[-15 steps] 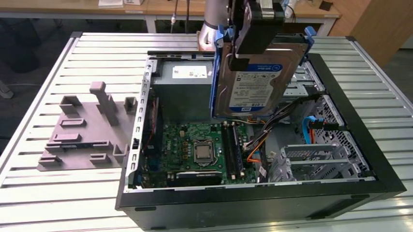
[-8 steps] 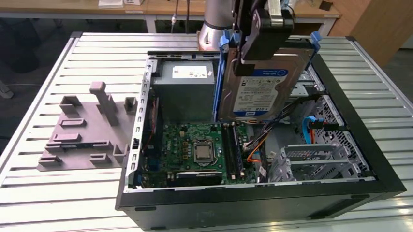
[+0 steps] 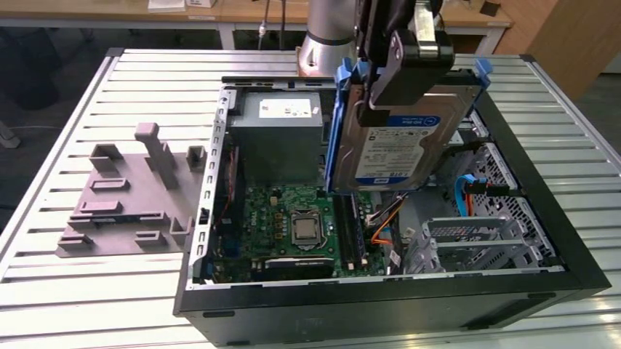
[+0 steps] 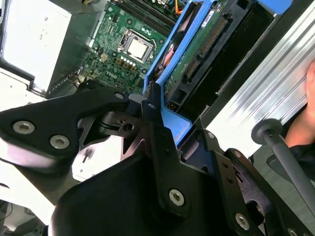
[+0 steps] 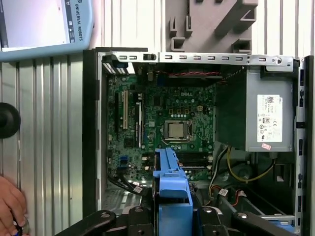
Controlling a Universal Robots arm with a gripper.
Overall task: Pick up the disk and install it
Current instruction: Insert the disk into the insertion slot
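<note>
The disk [image 3: 408, 149], silver with a white-and-blue label and a blue carrier frame, hangs tilted on edge above the open computer case [image 3: 568, 251]. My gripper [image 3: 393, 98] is shut on its upper end, over the case's far middle. In the second wrist view the black fingers [image 4: 153, 123] clamp the blue frame, and the disk is seen edge-on above the motherboard. In the first wrist view the blue frame [image 5: 172, 191] rises from between the gripper's [image 5: 172, 219] links, over the case interior.
Inside the case lie the green motherboard [image 3: 291, 218], a grey power supply box [image 3: 279, 138] and a metal drive cage [image 3: 485, 236]. A grey plastic fixture [image 3: 126, 196] sits on the slatted table at the exterior view's left. A person's hand [image 5: 10, 206] and a tablet [image 5: 44, 24] are beside the case.
</note>
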